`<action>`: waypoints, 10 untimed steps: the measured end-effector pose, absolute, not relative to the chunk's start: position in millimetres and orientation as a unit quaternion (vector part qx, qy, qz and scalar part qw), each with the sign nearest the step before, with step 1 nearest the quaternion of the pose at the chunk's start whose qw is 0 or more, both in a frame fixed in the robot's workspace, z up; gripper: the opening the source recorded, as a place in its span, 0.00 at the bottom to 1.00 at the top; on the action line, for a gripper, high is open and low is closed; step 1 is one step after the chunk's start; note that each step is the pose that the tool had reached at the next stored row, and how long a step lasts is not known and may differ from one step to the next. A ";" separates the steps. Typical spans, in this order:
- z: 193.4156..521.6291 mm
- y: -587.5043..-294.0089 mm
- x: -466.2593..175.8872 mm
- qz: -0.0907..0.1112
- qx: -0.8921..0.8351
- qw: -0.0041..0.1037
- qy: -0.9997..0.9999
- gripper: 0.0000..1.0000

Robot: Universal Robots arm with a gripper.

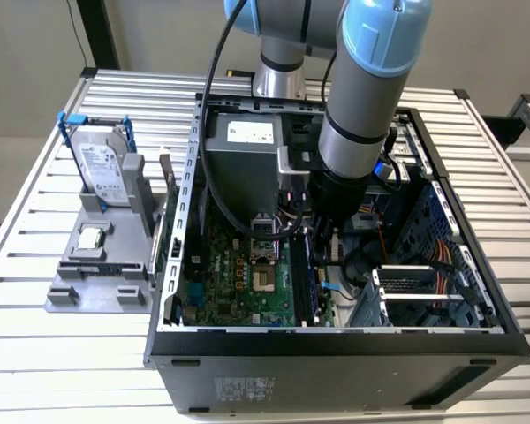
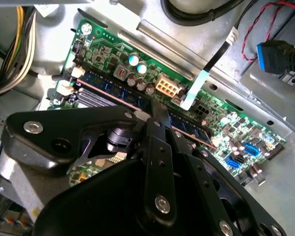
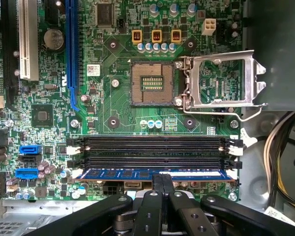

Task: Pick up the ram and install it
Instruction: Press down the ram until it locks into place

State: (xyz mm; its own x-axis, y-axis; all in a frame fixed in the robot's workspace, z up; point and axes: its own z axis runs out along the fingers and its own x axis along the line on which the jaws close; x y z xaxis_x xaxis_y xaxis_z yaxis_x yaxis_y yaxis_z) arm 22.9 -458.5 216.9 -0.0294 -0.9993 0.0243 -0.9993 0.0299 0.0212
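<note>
I'm reaching down into the open PC case [image 1: 336,340], arm coming in from above, and my gripper [image 3: 162,183] sits right on the ram [image 3: 152,173], fingers [image 3: 156,189] pinched together on its top edge about mid-length. The ram stands on edge in the memory slot nearest me, white latches at each end; the empty black slots [image 3: 155,147] run parallel just beyond it, toward the open CPU socket [image 3: 150,82] w/ its metal retention frame [image 3: 221,81] flipped up. In the second wrist view the ram [image 2: 108,91] shows as a blue strip w/ a copper-coloured edge running along the green motherboard [image 2: 226,123], my gripper [image 2: 157,110] clamped over it. In the exterior view my gripper [image 1: 322,269] is low inside the case, right of the socket, among cables. Outside the case, on the exterior view's left, a grey holder [image 1: 97,274] on the table [image 1: 35,353] carries the hard drive [image 1: 102,172] in its blue bracket and a small square processor chip [image 1: 90,238].
</note>
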 end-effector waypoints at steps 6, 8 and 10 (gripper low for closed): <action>218.8 -458.3 22.9 0.000 0.696 0.016 -0.717 0.00; 222.2 -457.9 23.0 0.000 0.696 0.014 -0.717 0.00; 227.3 -458.3 22.9 0.001 0.696 0.016 -0.717 0.00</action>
